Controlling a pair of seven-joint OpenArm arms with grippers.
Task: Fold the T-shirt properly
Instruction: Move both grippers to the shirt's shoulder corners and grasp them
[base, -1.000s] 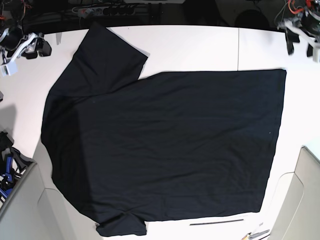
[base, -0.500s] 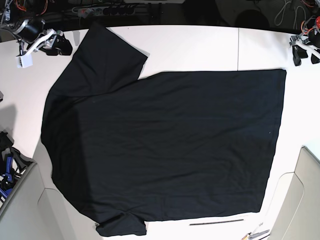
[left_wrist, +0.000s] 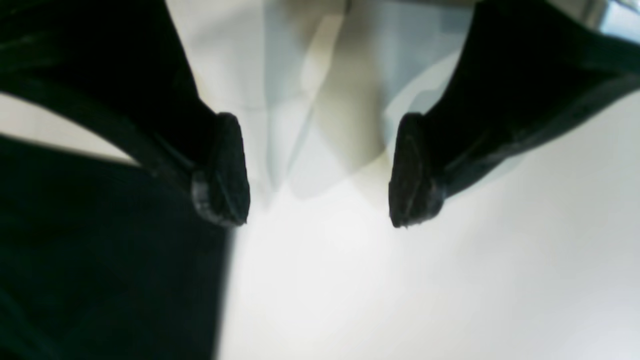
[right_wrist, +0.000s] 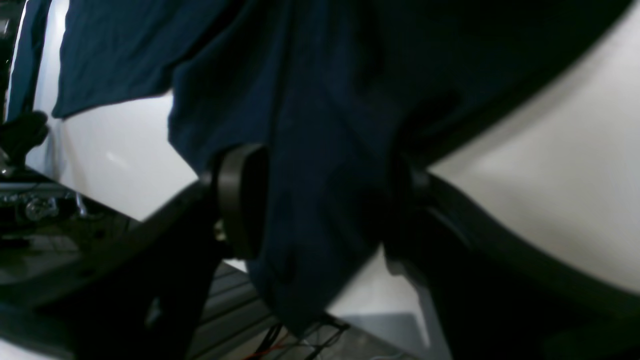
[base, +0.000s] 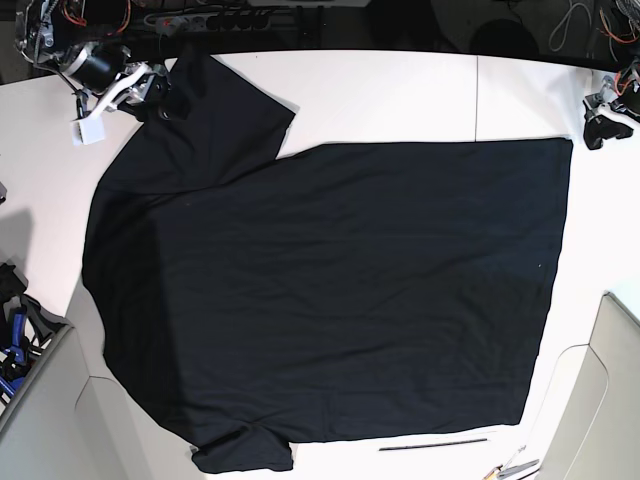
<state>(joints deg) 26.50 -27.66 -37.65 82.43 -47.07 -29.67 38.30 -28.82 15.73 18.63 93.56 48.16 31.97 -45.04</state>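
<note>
The black T-shirt lies spread flat across the white desk, one sleeve reaching the far edge; no label or writing can be read on it. The right tool stands wide over that sleeve, fabric well below its fingers. The left tool gapes wide over bare desk beside the hem.

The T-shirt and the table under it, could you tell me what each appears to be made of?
The T-shirt looks like thin, soft knit fabric, probably cotton jersey: matte black, lying flat with shallow wrinkles, its sleeve draping limply. The table seems a hard, smooth white laminate or painted board: it shows faint sheen and a straight panel seam.
</note>
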